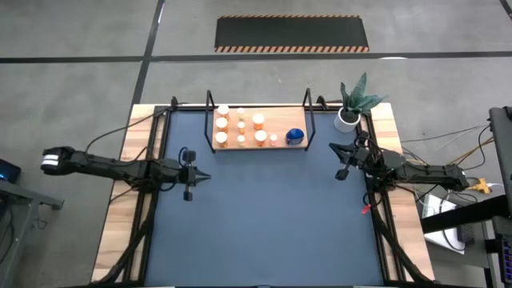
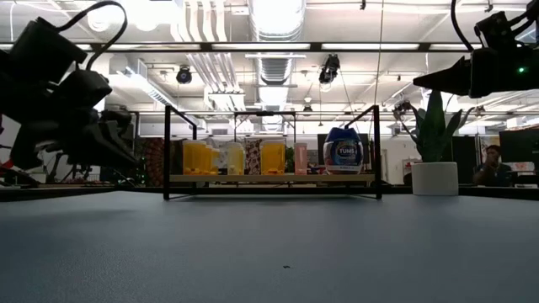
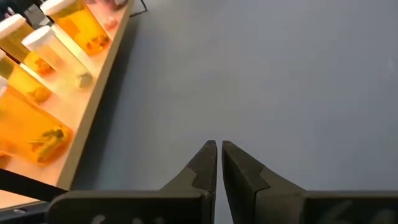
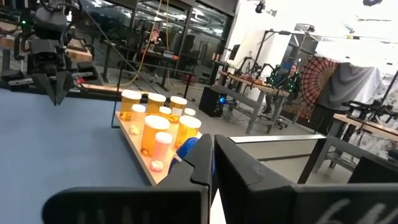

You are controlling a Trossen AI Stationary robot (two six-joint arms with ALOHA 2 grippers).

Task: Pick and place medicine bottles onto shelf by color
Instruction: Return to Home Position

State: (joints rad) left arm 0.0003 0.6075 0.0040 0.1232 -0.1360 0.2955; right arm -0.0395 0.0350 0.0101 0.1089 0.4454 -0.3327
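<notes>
Left gripper (image 1: 204,174) and right gripper (image 1: 336,150) hang over the mat (image 1: 264,224), each with jaws pinched together on nothing and each just off one end of the shelf (image 1: 276,148). Farther back, the shelf runs crosswise between them. The orange bottles (image 1: 258,120) stand toward the left arm and the blue bottle (image 1: 295,136) toward the right, so pulling back looks unobstructed.

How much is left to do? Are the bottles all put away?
Nearly finished. The orange bottles and the blue bottle all stand on the shelf. The left jaws and right jaws are shut, empty, apart from the shelf. Nothing looks left to place.
</notes>
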